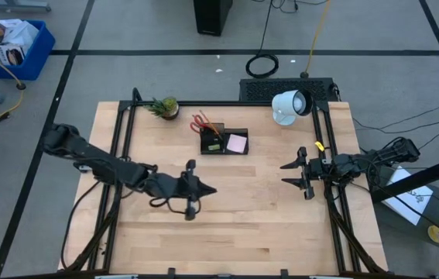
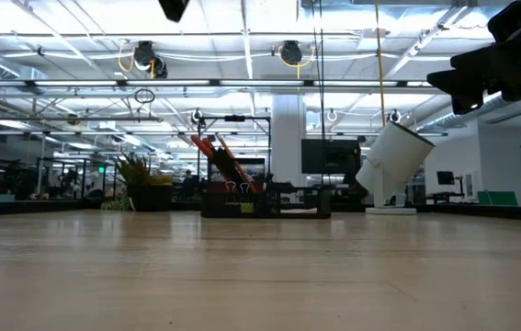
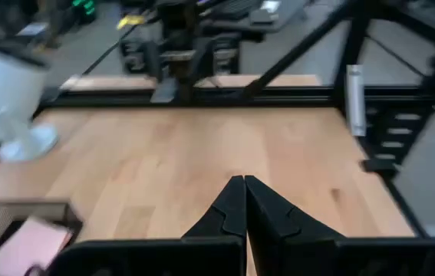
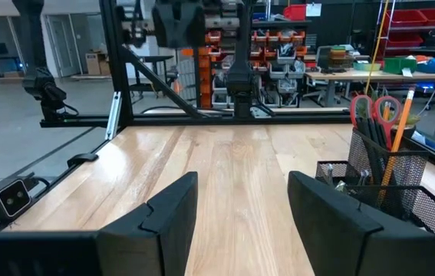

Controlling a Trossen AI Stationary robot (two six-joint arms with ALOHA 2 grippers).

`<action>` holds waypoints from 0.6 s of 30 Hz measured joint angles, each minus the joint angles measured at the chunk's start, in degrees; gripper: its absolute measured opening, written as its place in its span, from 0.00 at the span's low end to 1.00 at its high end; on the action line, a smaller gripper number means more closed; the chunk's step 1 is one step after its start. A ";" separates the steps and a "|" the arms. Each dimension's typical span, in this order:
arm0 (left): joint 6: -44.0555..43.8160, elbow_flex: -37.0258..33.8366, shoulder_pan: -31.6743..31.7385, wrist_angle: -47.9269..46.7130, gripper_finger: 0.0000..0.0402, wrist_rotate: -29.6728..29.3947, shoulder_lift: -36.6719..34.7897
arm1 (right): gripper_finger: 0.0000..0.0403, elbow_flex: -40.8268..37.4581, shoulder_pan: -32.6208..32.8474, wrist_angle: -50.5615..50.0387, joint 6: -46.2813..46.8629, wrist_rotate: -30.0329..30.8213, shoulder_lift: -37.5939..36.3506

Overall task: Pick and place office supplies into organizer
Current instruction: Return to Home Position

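The black organizer [image 1: 223,141] stands at the table's far middle. Red-handled scissors [image 1: 199,122] and orange pencils [image 4: 401,115] stand upright in its cup section. A pink sticky-note pad [image 1: 236,142] lies in its lower tray. My left gripper [image 1: 210,190] is shut on nothing, above the table's middle, nearer than the organizer and pointing toward the right edge. In the left wrist view its fingers [image 3: 244,207] meet, with the pad [image 3: 25,247] off to one side. My right gripper [image 1: 290,173] stands open near the right edge, its fingers [image 4: 171,211] empty, with the organizer [image 4: 390,188] beside it.
A small potted plant [image 1: 165,106] stands at the far left. A white round lamp-like device [image 1: 290,105] stands at the far right. A black frame [image 1: 122,132] runs along the table's left, far and right sides. Bare wood [image 1: 242,225] lies near the front edge.
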 joint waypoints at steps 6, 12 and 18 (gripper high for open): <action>3.78 -5.57 -2.68 3.48 0.00 -1.49 -6.99 | 0.48 -0.02 0.00 0.02 0.00 0.00 0.00; 10.59 -21.87 -2.74 18.83 0.00 1.04 -18.92 | 0.48 0.00 0.00 -0.09 0.00 0.00 0.02; 10.80 -30.34 -1.26 14.50 0.00 3.19 -30.04 | 0.48 -0.01 -0.02 0.04 0.00 0.00 0.14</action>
